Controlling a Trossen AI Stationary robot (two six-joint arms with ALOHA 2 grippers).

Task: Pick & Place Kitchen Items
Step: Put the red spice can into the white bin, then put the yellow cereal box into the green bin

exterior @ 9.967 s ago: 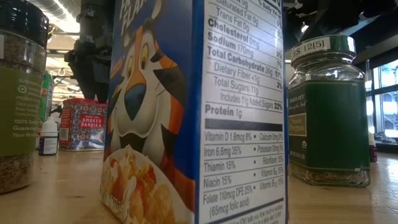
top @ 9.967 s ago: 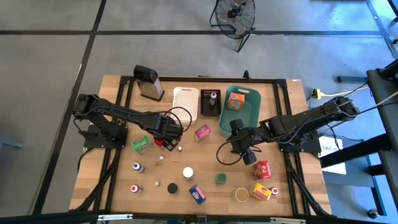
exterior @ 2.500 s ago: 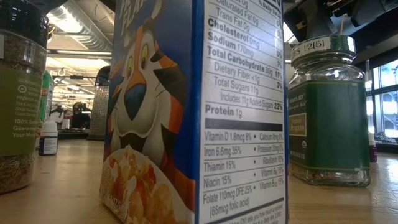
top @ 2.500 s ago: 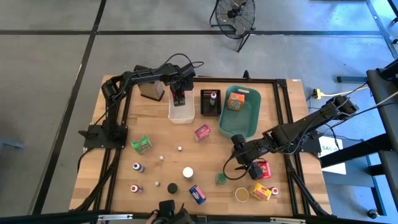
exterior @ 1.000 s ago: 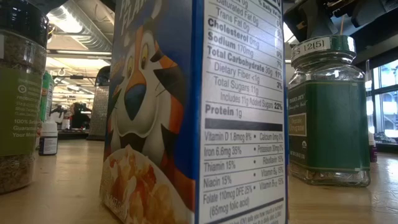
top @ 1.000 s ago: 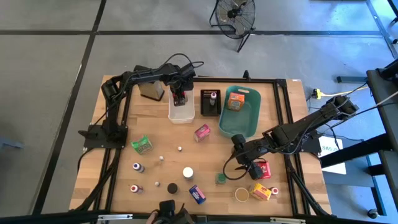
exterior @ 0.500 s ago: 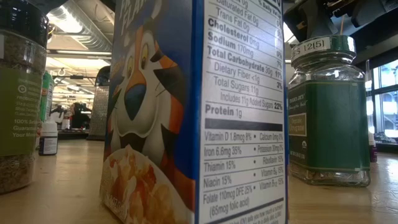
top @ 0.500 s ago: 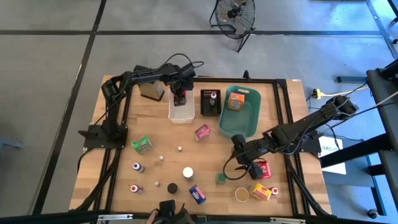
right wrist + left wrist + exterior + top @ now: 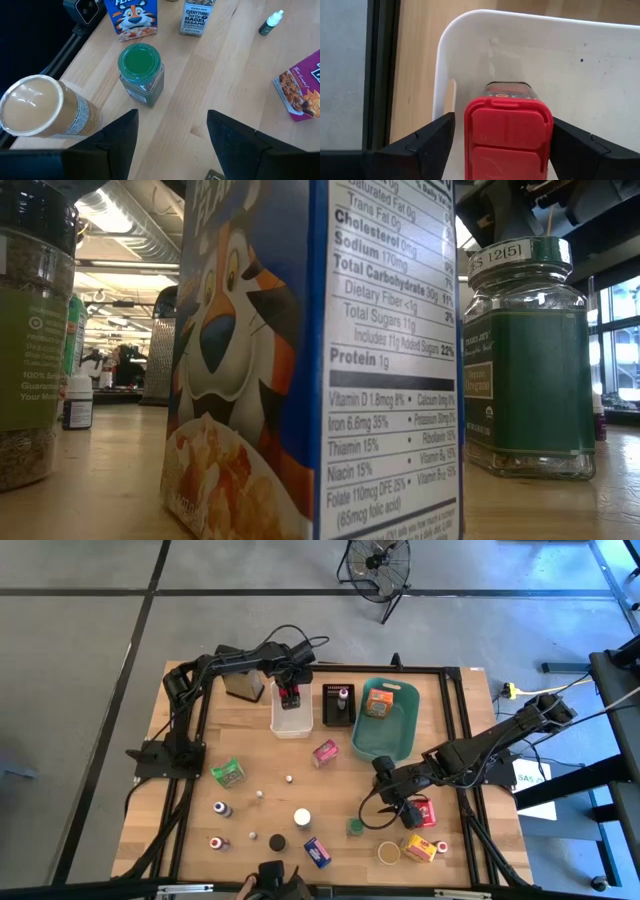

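Since a second ago, the left gripper (image 9: 291, 695) is parting its jaws around the red-capped bottle (image 9: 508, 135), now standing free inside the white bin (image 9: 297, 727). Well away from that bin, the right gripper (image 9: 171, 131) is hovering with jaws spread, empty, just short of the green-lidded jar (image 9: 141, 73).

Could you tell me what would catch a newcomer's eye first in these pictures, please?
Probably the red-capped bottle between the open fingers of the left hand, over the white bin at the table's far side. Next, the right hand hovering open near the green-lidded jar, close to the table's near edge. In the low view, a blue cereal box fills most of the picture.
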